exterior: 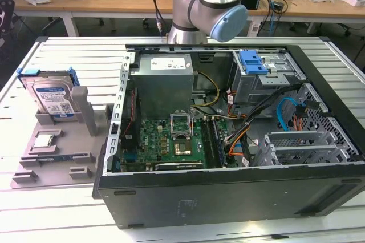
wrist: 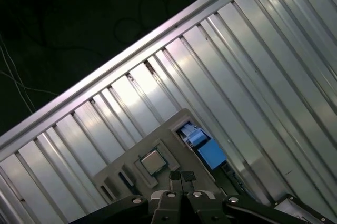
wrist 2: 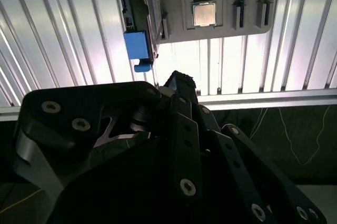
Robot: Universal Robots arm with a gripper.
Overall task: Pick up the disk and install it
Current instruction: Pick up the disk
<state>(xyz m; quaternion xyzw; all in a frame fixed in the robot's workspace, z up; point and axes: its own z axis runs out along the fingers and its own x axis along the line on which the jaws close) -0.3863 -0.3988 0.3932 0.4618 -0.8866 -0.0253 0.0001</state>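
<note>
One arm [exterior: 205, 3] rises behind the open computer case [exterior: 228, 186] in the exterior view, and the disk [exterior: 52, 93] is outside that case, well apart from it toward the exterior view's left. It stands on edge in a slot of the grey fixture [exterior: 85, 157] on the slatted table [exterior: 57, 220], with its labelled broad face toward the camera and its blue carrier round the rim. A small square chip [exterior: 45, 140] lies flat on the same fixture, nearer the camera. Inside the case, a blue bracket [exterior: 254, 60] sits on the drive bay with no drive in it.

In the second wrist view, the gripper [wrist 2: 179, 79] looks down on the fixture from high above. The disk [wrist 2: 138, 45] shows edge-on as a narrow strip with its blue carrier end nearest the fingertips, and the chip [wrist 2: 204, 13] lies beside it. The fingers [wrist 2: 185, 84] meet at their tips with nothing between them, so I judge the jaws closed and empty.

In the first wrist view, the gripper [wrist: 181, 175] again has its tips together. The disk [wrist: 209, 153] lies below and just to one side of them, not directly under. Its thin upper edge runs at a slant to the seam between the fingers. By my reading, that offset and that angle are what any grasp depends on.
</note>
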